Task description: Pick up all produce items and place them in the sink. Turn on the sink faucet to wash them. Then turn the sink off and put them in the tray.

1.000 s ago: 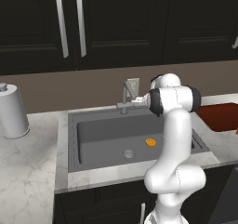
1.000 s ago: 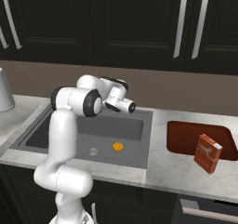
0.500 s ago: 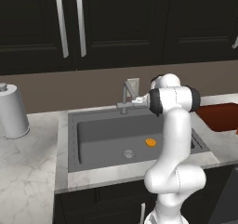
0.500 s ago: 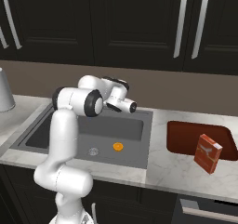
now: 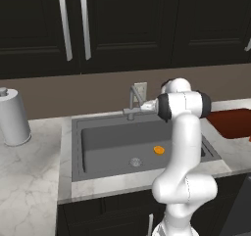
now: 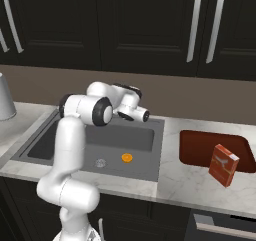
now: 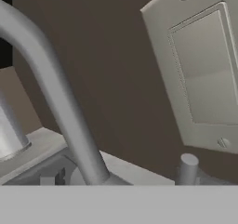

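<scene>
A small bright orange produce item (image 5: 158,150) (image 6: 127,158) lies on the floor of the dark grey sink (image 5: 105,137) (image 6: 55,135), just right of the round drain (image 5: 135,161). My gripper (image 5: 143,106) (image 6: 142,116) is held level at the back of the basin, right against the grey sink faucet (image 5: 132,100). Its fingers are too small and hidden to show how they stand. The hand view looks past the faucet's bent spout (image 7: 56,93) from very close. The dark red tray (image 5: 235,122) (image 6: 200,145) sits on the counter to the right of the sink.
A white wall outlet plate (image 7: 204,74) (image 5: 141,89) hangs just behind the faucet. A red box (image 6: 223,165) stands on the counter just in front of the tray. A grey canister (image 5: 13,117) is on the left counter. Dark cabinets hang overhead.
</scene>
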You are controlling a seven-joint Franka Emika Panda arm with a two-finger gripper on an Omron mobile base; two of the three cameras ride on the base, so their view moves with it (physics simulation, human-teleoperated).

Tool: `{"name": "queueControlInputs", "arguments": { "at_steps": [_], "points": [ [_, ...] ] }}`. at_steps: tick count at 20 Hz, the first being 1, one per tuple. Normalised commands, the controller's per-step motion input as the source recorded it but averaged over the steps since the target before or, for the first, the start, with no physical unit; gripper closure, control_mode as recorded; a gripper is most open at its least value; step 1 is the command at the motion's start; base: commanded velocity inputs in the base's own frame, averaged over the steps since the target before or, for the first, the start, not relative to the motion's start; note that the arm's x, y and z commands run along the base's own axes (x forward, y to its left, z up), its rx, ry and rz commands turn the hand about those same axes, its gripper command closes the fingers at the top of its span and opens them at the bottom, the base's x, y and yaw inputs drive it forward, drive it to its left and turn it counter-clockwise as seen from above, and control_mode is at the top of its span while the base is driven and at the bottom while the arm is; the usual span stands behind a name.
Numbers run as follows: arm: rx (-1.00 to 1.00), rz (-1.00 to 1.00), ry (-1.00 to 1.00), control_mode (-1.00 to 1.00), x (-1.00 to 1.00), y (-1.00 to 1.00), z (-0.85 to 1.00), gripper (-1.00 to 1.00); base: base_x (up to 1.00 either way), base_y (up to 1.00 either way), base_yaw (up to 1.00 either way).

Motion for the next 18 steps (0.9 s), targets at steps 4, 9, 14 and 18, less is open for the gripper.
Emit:
{"name": "queueControlInputs", "arguments": {
  "at_steps": [4,9,14,18],
  "points": [
    [0.00,0.10,-0.06,-1.00,-0.01,0.00,0.08,-1.00,0.00,0.00,0.00],
    [0.00,0.07,-0.05,-1.00,0.00,-0.08,0.02,-1.00,0.00,0.00,0.00],
    [0.00,0.01,-0.06,-1.00,0.00,-0.21,0.00,-1.00,0.00,0.00,0.00],
    [0.00,0.00,-0.07,-1.00,0.00,-0.23,0.00,-1.00,0.00,0.00,0.00]
  ]
}}
